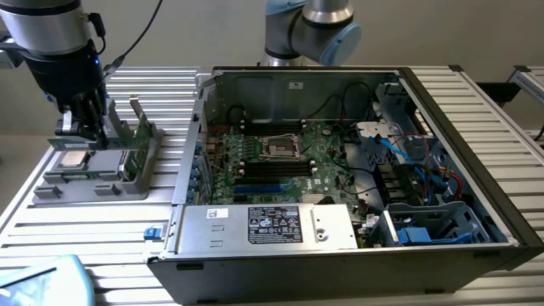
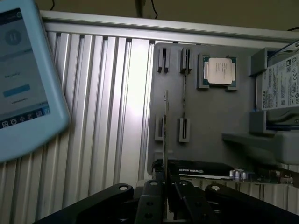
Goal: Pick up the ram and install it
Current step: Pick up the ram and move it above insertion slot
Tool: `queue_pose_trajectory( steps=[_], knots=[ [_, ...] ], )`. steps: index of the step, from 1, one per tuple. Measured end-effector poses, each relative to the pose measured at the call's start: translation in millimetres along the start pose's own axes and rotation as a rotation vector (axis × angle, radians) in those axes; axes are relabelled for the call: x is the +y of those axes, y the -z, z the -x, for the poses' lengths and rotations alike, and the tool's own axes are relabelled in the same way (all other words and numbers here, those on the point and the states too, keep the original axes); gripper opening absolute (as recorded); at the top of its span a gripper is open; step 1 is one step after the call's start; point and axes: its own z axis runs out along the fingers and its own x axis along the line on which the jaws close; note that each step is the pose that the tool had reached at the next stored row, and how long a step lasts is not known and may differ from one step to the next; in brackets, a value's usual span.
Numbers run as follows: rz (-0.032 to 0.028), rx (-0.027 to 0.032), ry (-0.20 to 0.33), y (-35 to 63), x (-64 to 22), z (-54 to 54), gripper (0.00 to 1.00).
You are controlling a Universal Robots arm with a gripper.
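Ram [image 2: 166, 135] appears edge-on in the wrist view, a thin dark sliver clenched between the black gripper's [image 2: 164, 189] fingers, over the grey moulded holder [image 2: 210, 121] with its slotted posts alongside. That view also shows a square silver processor [image 2: 219, 71] in its recess, a labelled hard drive [image 2: 282, 86], and a pale blue tablet [image 2: 23, 70] beside the ribbed aluminium worktop [image 2: 107, 116]. The exterior view gives the ram's broad side instead: a slim, long green strip jutting from the gripper at the exterior view's left, at the holder, well apart from the open metal computer case [image 1: 442, 83] and its green motherboard [image 1: 281, 159].
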Motion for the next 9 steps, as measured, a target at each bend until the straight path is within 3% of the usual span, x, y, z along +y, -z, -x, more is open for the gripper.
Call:
queue_pose_trajectory(
  steps=[9],
  knots=[
    [0.0082, -0.002, 0.0, 18.3, -21.1, -1.4, 0.15]
  ],
)
